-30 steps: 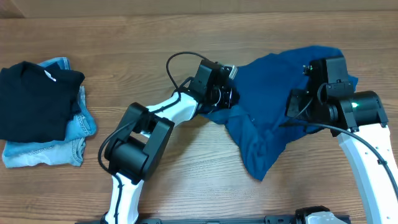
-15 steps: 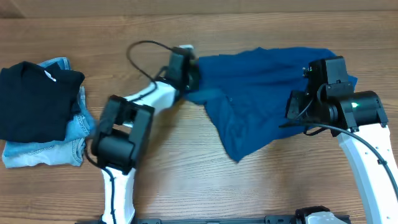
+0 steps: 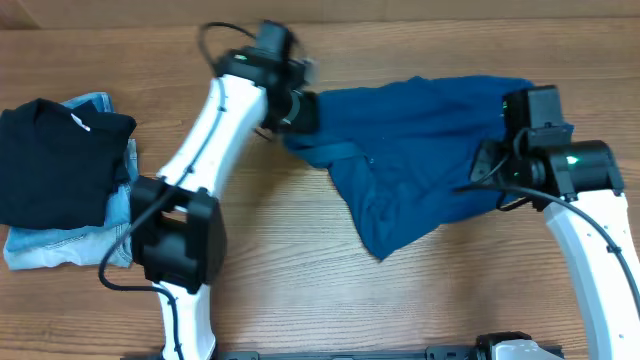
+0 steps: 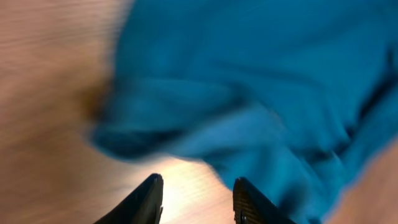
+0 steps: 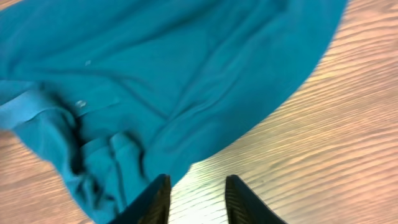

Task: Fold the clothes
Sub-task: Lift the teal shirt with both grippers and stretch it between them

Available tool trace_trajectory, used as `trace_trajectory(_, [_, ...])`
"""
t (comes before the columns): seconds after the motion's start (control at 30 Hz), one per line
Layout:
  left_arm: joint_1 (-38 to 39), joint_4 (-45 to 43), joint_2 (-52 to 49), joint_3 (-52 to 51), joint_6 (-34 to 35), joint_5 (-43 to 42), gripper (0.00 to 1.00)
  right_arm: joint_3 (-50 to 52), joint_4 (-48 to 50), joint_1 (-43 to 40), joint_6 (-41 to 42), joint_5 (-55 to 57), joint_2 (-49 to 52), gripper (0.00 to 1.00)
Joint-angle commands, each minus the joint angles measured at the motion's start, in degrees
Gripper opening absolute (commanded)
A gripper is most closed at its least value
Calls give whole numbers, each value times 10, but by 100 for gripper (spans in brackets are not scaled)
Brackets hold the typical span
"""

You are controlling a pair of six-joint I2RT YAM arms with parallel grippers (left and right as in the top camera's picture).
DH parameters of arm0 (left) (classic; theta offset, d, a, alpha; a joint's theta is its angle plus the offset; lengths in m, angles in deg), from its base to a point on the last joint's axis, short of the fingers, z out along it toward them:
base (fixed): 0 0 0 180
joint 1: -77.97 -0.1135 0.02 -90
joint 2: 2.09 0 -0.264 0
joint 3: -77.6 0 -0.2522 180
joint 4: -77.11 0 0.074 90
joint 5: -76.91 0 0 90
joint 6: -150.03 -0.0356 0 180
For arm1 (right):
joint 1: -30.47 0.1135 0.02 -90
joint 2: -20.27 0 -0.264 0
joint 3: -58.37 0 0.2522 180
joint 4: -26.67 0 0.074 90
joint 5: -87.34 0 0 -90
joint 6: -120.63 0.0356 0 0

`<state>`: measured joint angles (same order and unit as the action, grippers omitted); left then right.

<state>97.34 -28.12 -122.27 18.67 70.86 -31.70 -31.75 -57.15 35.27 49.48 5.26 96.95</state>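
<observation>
The teal-blue garment (image 3: pixel 420 150) lies crumpled and partly spread on the wooden table, right of centre. My left gripper (image 3: pixel 300 112) is at its far left edge. In the left wrist view the left gripper (image 4: pixel 196 180) is open with bare wood between the fingers, and the garment (image 4: pixel 249 81) lies just ahead, blurred. My right gripper (image 3: pixel 497 180) is at the garment's right side. In the right wrist view the right gripper (image 5: pixel 196 180) is open and empty over wood, with the garment's edge (image 5: pixel 155 74) by its left finger.
A black folded garment (image 3: pixel 55 160) lies on light blue jeans (image 3: pixel 70 245) at the table's left edge. Bare wooden table (image 3: pixel 300 260) shows between that pile and the teal-blue garment, and in front of it.
My left arm has swung left and towards the back, drawing the garment's left edge with it, so the cloth lies wider. The right arm has shifted slightly right.
</observation>
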Motion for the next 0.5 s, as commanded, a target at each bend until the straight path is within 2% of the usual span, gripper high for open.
trace_trajectory(0.0, [101,42,18,4,12,-14,41,-12,-3,-75,16,23,-2,44])
trace_trajectory(0.07, [168,45,18,4,21,-12,42,-12,-15,-134,20,10,-2,51])
trace_trajectory(0.17, [232,42,12,1,76,12,42,-12,-30,-176,19,-7,-2,52])
trace_trajectory(0.3, [262,38,-22,-26,125,13,42,-12,-38,-178,19,-7,-2,52])
trace_trajectory(0.47, [259,35,-66,-33,132,44,45,-11,-42,-178,19,-7,-2,52])
